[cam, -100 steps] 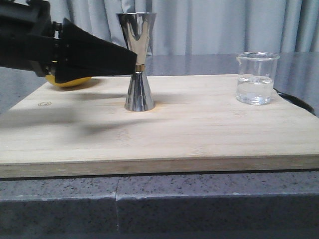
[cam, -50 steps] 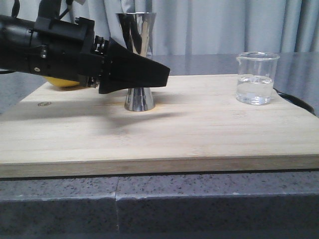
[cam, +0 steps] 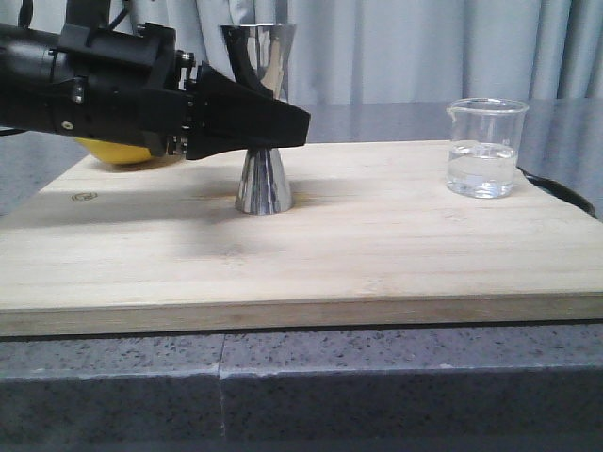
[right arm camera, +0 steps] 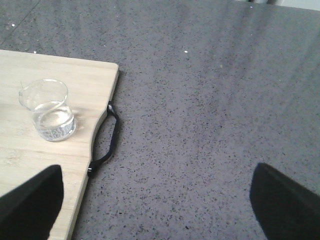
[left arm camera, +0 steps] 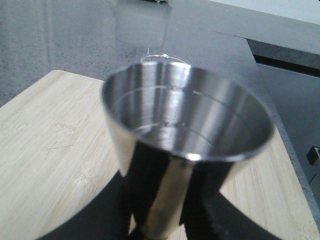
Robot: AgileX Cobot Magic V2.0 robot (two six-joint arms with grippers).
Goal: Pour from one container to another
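Observation:
The steel jigger [cam: 263,179] stands upright left of the middle of the wooden board [cam: 377,245], its upper cup [left arm camera: 185,115] empty. My left gripper [cam: 283,127] reaches in from the left at the jigger's narrow waist, its black fingers [left arm camera: 100,220] pressed close on both sides of the stem. The glass beaker [cam: 485,151] holds clear liquid and stands at the board's right end, far from the jigger; its rim [left arm camera: 162,56] peeks out behind the jigger. My right gripper [right arm camera: 157,200] hangs open over the bare counter, to the right of the beaker [right arm camera: 47,110].
A yellow lemon [cam: 118,151] lies behind my left arm at the board's back left. A black handle [right arm camera: 107,137] sticks out from the board's right edge [right arm camera: 85,165]. Grey speckled counter [right arm camera: 200,100] surrounds the board. Curtains hang behind.
My left gripper came in from the left and slid around the jigger's waist. The jigger and the beaker have stayed in place.

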